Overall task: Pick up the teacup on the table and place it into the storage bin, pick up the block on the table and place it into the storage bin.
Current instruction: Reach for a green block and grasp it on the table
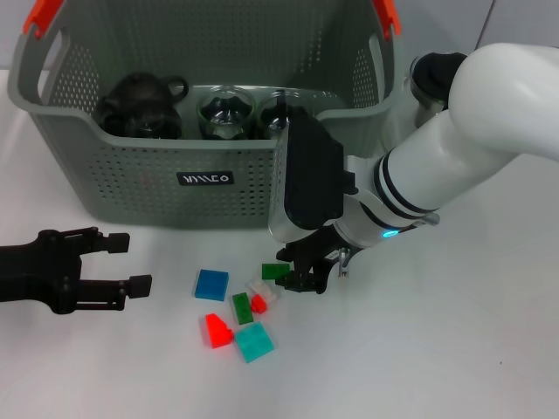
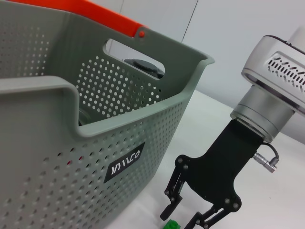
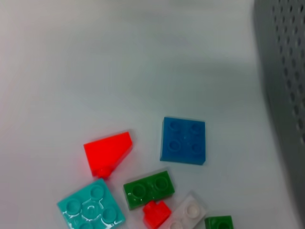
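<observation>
Jaws of the right gripper (image 1: 297,278) stand parted around a small dark green block (image 1: 275,271) on the table (image 1: 454,349), at lower centre of the head view; it is not yet lifted. Left gripper (image 1: 131,262) rests at lower left, its jaws open and holding nothing. Loose bricks lie just beside the target: white block (image 1: 261,289), red block (image 1: 217,331), teal block (image 1: 253,341), blue block (image 1: 211,285). Risk: closing may nudge or also pinch the neighbouring white block, since the pieces crowd together. Farther back, the storage bin (image 1: 157,188) fills the upper frame and already holds a dark teapot (image 1: 140,106) and glassware (image 1: 225,113).
</observation>
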